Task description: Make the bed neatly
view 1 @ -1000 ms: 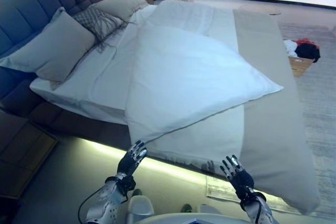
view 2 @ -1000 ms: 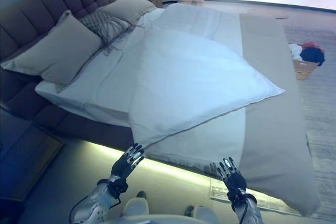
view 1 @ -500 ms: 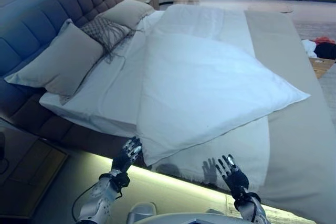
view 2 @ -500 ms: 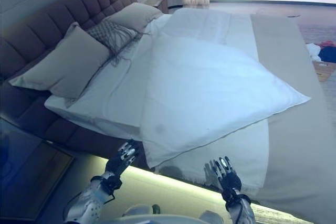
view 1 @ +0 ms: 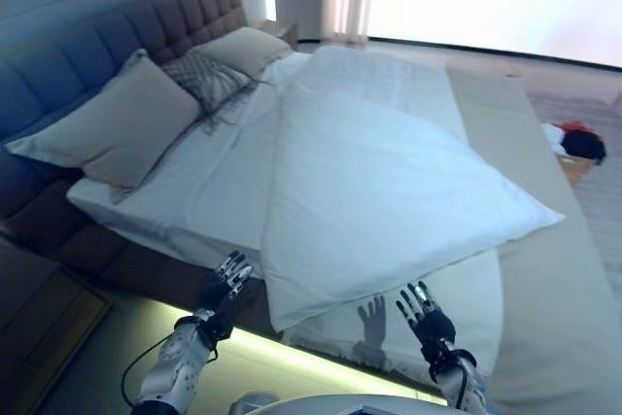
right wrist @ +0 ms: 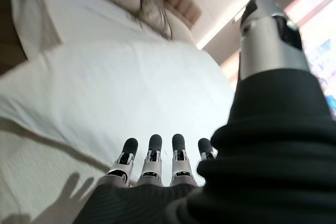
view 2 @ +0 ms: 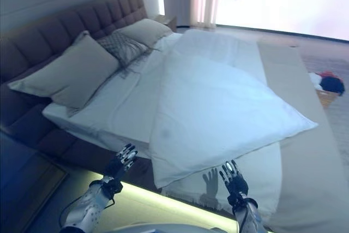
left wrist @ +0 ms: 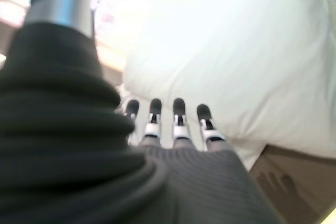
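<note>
A white duvet lies askew on the bed, its near corner hanging over the bed's side edge. Beige pillows and a patterned cushion lean on the padded headboard. My left hand is open, fingers straight, just short of the bed's side, left of the duvet's hanging corner. My right hand is open, held before the beige bedspread edge under the duvet. Both hands are empty; the duvet shows past the fingers in the left wrist view and right wrist view.
A beige bedspread covers the bed's foot end. A basket with clothes stands on the floor at the far right. A dark bedside table is at the lower left. A lit strip runs under the bed frame.
The camera has shifted and the view has tilted up. Both hands have stayed open and have come a little closer to the bed's edge.
</note>
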